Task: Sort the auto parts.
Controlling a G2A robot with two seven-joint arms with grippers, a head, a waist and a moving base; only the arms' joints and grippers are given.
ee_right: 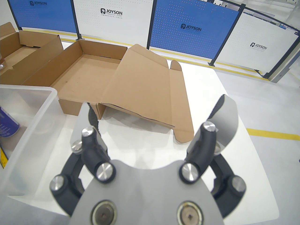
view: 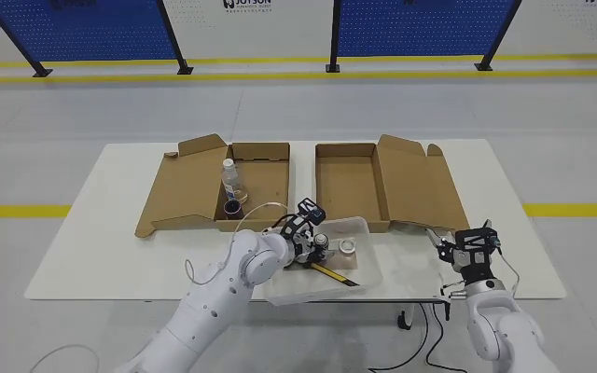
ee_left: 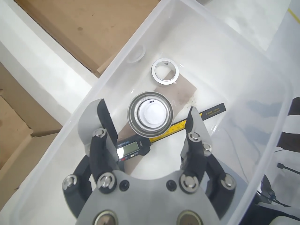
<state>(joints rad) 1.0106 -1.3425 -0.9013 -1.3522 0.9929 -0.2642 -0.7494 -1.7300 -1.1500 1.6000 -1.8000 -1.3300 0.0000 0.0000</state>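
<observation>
Left hand (ee_left: 147, 107) wide above upright can (ee_left: 150, 116)

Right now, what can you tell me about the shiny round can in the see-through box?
The can stands upright in the clear plastic bin, seen from right above. Its top is shiny silver metal with rings, with a white cap in the middle. From the side its body looks dark blue. It seems to rest on a brown sheet and partly hides a yellow-and-black caliper. The left claw is open around it, not touching.
</observation>
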